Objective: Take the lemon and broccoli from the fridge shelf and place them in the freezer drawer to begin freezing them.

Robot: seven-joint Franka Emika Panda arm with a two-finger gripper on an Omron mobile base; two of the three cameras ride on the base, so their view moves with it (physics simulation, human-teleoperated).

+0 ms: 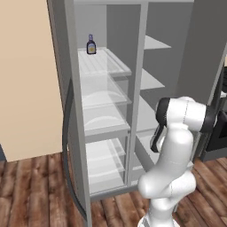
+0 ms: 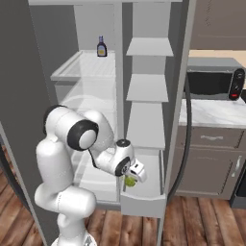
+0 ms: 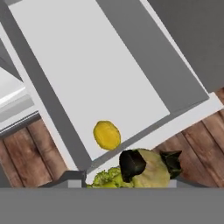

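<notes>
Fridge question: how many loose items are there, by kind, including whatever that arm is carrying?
Lemon: 1, lying in the freezer drawer
Broccoli: 1, held in the gripper above the drawer's front edge
Dark bottle: 1, standing on the top fridge shelf
Total: 3

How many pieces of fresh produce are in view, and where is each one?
2. The small yellow oval lemon lies inside the shallow light-grey freezer drawer, near a corner. The green bumpy broccoli is held between the gripper fingers above the drawer's edge.
</notes>
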